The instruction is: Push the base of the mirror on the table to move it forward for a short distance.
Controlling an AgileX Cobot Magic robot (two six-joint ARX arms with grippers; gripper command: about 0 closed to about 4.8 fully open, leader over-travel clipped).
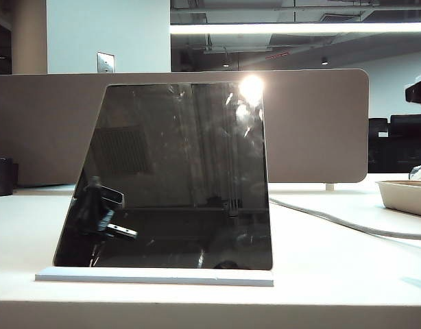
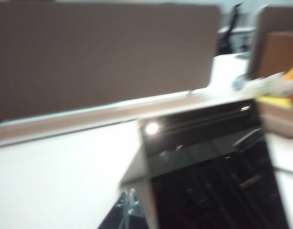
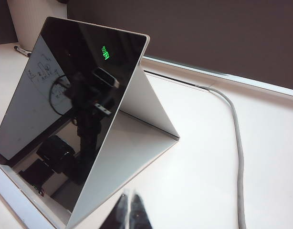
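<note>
The mirror [image 1: 176, 178], a dark trapezoid panel with a light glare, stands on its thin white base [image 1: 155, 277] near the front edge of the table [image 1: 334, 260]. Only my right gripper shows directly in the exterior view, at the far right edge; a dark arm's reflection appears in the glass. In the blurred left wrist view my left gripper [image 2: 129, 210] sits shut, close to the side edge of the mirror [image 2: 208, 167]. My right gripper [image 3: 129, 210] is shut too, just off the low edge of the mirror's slanted back support [image 3: 130, 152]. The mirror [image 3: 75, 95] and a strip of base [image 3: 13, 191] show there.
A brown-grey divider [image 1: 320, 123] runs along the back of the table. A grey cable [image 1: 347, 223] trails from behind the mirror to the right. A white tray [image 1: 406, 195] sits at the far right, a dark cup [image 1: 1, 177] at the far left.
</note>
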